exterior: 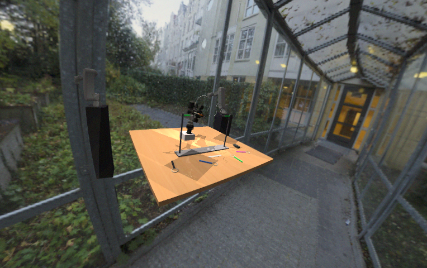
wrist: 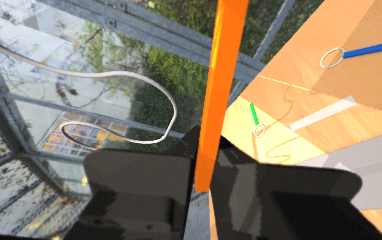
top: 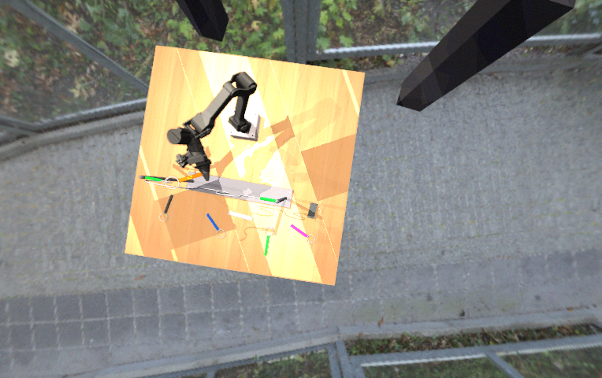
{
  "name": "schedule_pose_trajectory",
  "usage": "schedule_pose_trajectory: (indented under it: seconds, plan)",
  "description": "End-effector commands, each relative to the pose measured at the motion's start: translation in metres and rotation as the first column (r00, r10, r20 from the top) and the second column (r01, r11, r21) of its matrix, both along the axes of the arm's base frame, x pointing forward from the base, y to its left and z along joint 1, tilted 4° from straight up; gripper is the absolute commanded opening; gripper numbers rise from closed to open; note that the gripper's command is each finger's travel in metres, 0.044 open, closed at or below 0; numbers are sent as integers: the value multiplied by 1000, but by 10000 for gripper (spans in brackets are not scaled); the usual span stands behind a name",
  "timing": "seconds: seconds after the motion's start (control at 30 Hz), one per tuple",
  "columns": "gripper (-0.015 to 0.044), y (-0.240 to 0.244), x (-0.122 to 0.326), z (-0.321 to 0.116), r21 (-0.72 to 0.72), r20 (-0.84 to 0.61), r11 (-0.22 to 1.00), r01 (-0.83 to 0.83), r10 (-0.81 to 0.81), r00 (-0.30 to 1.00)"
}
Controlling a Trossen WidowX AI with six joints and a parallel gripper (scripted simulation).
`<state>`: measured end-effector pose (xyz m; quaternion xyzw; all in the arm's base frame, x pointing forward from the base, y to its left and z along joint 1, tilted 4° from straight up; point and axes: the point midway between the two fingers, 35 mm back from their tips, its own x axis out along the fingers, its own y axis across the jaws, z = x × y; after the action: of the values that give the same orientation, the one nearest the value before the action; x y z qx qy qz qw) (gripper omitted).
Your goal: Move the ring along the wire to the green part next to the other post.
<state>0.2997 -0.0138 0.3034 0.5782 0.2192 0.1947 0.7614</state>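
My gripper [top: 207,177] [wrist: 202,131] is shut on the orange handle [top: 189,178] [wrist: 222,75], near its end away from the ring. The ring [top: 172,176] shows in the top view just right of the left green part [top: 153,179] [exterior: 186,115], around the line of the wire. It is out of the wrist view, and any contact with the wire cannot be told. The grey wire [wrist: 174,107] bends in loops left of the handle in the wrist view. The right green part [top: 268,199] [exterior: 226,115] is beside the right post [exterior: 226,132]. The left post [exterior: 180,135] is near the ring.
A grey base plate [exterior: 202,151] joins the posts. Loose rings with black [top: 168,204], blue [top: 212,221] [wrist: 374,49], green [top: 266,245] and magenta [top: 299,231] handles lie in front, with a white bar [top: 239,216] [wrist: 324,114]. A dark box [top: 313,210] lies right.
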Motion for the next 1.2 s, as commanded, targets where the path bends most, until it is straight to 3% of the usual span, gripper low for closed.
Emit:
schedule_pose_trajectory:
  seconds: [0.0,1.17]
  plan:
    - [-150,0,-3,13,50,-6,998,-26,27,1000]
    - [-150,0,-4,74,426,-49,904,-23,48,998]
